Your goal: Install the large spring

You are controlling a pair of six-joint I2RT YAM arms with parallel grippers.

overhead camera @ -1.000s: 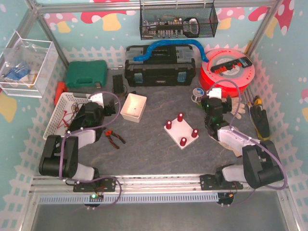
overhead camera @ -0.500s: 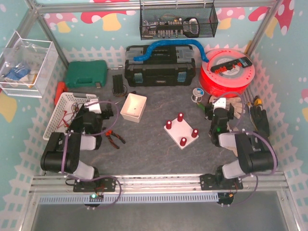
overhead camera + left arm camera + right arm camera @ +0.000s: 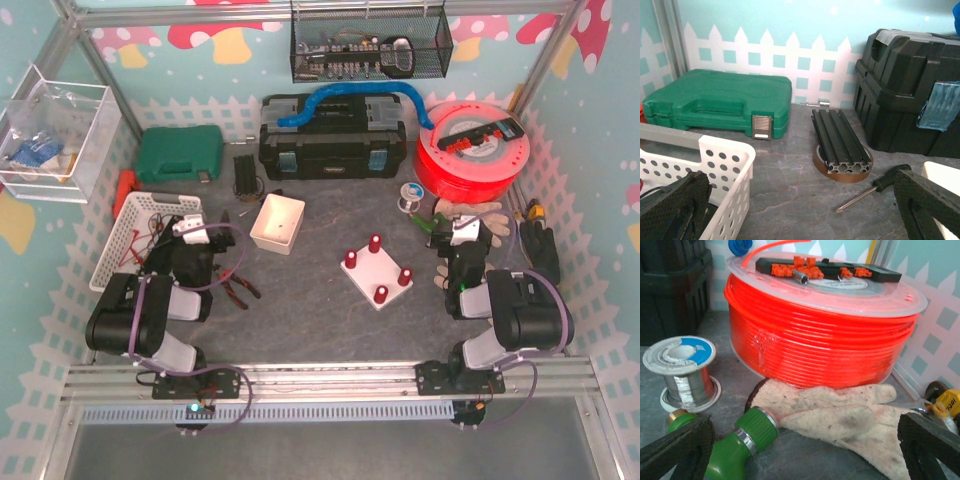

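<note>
The white base plate with four red pegs lies at the table's middle. No large spring shows in any view. My left gripper is folded back beside the white perforated basket. It is open and empty in the left wrist view, with one dark finger over the basket. My right gripper is folded back at the right, over a work glove. It is open and empty in the right wrist view, facing the glove and a green hose nozzle.
A white square box stands left of the plate and pliers lie near the left arm. A screwdriver, a black rail on a tape roll, a green case and a black toolbox lie ahead of the left gripper. An orange spool and a solder reel stand ahead of the right gripper.
Both arms have folded back toward their bases. Each gripper has drawn slightly nearer, and the right one lower. Nothing was picked up.
</note>
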